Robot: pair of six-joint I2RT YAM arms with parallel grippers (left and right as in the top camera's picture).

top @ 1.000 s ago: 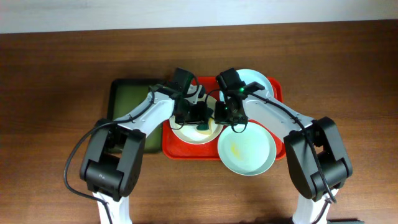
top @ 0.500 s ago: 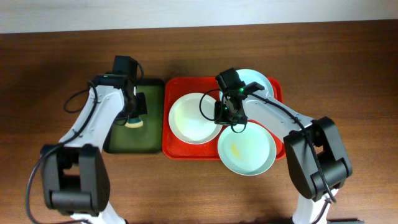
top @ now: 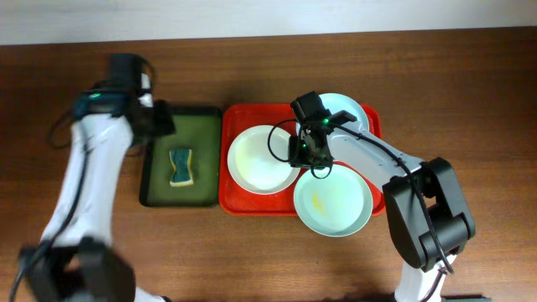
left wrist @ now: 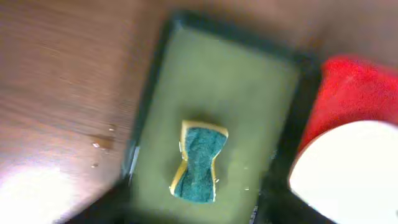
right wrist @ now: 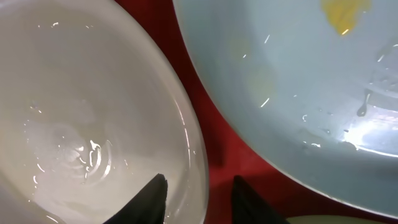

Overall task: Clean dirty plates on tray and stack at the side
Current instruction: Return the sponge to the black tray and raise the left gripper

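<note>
While the red-orange tray point(top: 231, 201) holds the white plate point(top: 260, 159) at its left, a yellow-smeared plate point(top: 333, 204) near right and a blue plate point(top: 348, 107) far right, the green tray point(top: 158, 186) bears a sponge point(top: 180, 168). The right gripper point(right wrist: 200, 199) straddles the white plate's rim, fingers parted and unclamped. The left gripper point(top: 159, 120), blurred, looks open and empty.

Sponge point(top: 181, 167) lies in narrow tray point(top: 201, 134), left of wide tray point(top: 239, 201).
</note>
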